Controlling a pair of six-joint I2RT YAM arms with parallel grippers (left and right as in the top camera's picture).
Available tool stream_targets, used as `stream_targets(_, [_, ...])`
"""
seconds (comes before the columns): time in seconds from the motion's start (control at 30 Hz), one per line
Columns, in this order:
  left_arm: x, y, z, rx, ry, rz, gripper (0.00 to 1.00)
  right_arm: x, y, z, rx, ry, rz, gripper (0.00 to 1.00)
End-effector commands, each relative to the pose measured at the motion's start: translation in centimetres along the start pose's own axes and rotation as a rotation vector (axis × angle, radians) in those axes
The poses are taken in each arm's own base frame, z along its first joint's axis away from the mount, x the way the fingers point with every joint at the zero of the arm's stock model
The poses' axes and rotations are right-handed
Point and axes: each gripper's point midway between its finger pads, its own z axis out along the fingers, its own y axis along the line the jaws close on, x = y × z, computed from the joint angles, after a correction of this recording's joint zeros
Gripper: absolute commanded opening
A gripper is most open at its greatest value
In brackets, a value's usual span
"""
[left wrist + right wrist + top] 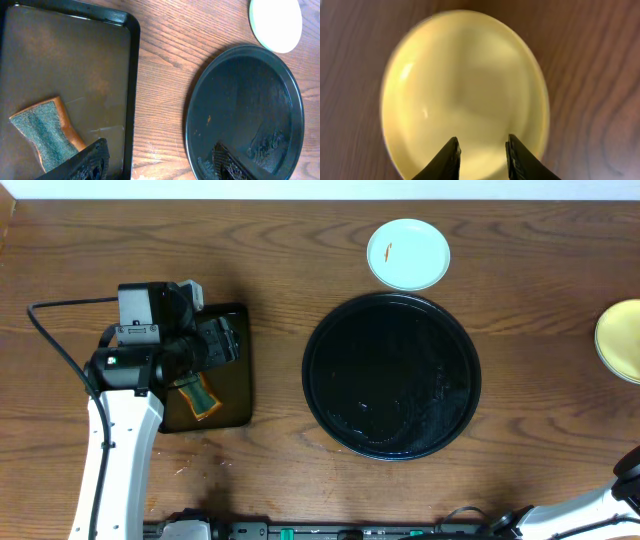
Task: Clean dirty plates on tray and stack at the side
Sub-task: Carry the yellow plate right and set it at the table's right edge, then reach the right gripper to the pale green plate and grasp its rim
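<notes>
loc: lab-type bench | evid: robot arm (118, 430) + cable (52, 340) on wood-grain table (270, 270)

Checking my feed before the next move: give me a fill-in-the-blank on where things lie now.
In the rectangular tray lies a ____.
The plate under the right gripper is ____.
The number of plates on the round tray is ____.
The mint-green plate bears an ____ smear.
Missing: sponge; yellow; zero; orange.

One plate (408, 253) lies behind the tray (392, 375), another plate (622, 340) well right (both off it).
</notes>
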Motion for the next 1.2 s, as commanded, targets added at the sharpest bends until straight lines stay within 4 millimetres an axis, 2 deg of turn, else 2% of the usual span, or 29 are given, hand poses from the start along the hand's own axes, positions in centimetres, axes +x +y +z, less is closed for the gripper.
stream_targets(0.0, [-0.4,0.1,0.0,-0.004,-0.01,0.01,0.68,-0.9,1.7,-0.8,-0.056,-0.022,-0.085,0.28])
stream_targets(0.13, [-0.4,0.1,0.0,-0.004,-0.01,0.01,0.68,0.4,3.0,-0.2,-0.059,-0.003,-0.198,0.26])
stream_targets(0.3, [-0.4,0.1,0.0,-0.004,-0.01,0.01,0.68,2.8,3.7,2.0,-0.022,0.041,-0.244,0.19])
stream_targets(0.43, [-0.4,0.1,0.0,-0.004,-0.01,0.009,0.68,6.5,3.8,4.5,-0.011,0.133,-0.27,0.14])
stream_targets(0.53, [-0.3,0.1,0.0,-0.005,-0.006,0.008,0.68,8.8,4.1,5.5,-0.004,0.191,-0.291,0.13])
stream_targets(0.63, [-0.2,0.1,0.0,-0.006,-0.001,0.007,0.68,10.7,4.9,5.4,-0.004,0.241,-0.315,0.11])
stream_targets(0.73, [-0.2,0.1,0.0,-0.006,-0.003,0.007,0.68,13.6,5.8,4.8,-0.002,0.326,-0.317,0.11])
stream_targets(0.83, [-0.2,0.1,0.0,-0.006,-0.003,0.007,0.68,16.3,5.1,4.0,0.083,0.409,-0.279,0.15])
stream_targets(0.97, [-0.2,0.1,0.0,-0.006,-0.003,0.008,0.68,18.3,2.8,2.6,0.296,0.432,-0.204,0.14])
stream_targets(1.17, [-0.2,0.1,0.0,-0.006,-0.004,0.008,0.68,21.3,2.6,0.9,0.364,0.527,-0.198,0.15])
